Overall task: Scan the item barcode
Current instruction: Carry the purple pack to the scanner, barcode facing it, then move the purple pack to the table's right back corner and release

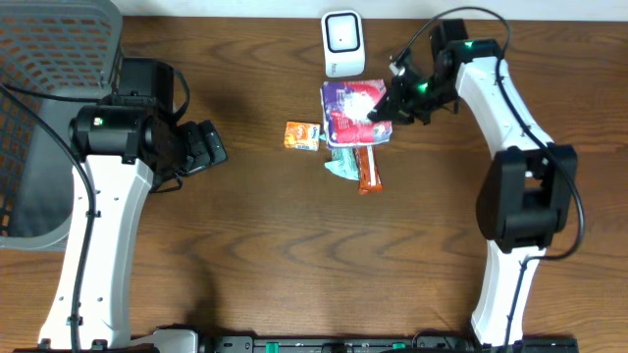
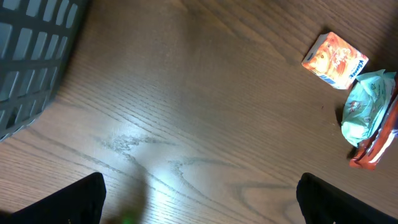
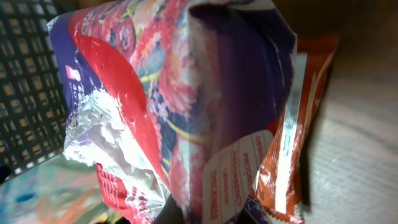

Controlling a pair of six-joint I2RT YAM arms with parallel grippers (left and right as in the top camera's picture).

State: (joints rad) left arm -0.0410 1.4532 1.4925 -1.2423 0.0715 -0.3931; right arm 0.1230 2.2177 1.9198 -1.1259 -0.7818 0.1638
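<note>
The item is a purple and red foil packet (image 1: 348, 106), and it fills the right wrist view (image 3: 186, 106). My right gripper (image 1: 385, 110) is shut on the packet's right edge, with its dark fingers pinching the bottom of the packet (image 3: 205, 213). No barcode shows in any view. A white scanner (image 1: 341, 43) stands just behind the packet at the table's far edge. My left gripper (image 1: 201, 147) hangs open over bare wood well to the left, with nothing between its fingers (image 2: 202, 205).
In front of the packet lie a small orange box (image 1: 301, 135) (image 2: 334, 60), a teal pouch (image 1: 343, 162) (image 2: 367, 106) and an orange bar wrapper (image 1: 368, 169) (image 2: 376, 146). A grey mesh basket (image 1: 39, 98) (image 2: 31, 56) fills the far left.
</note>
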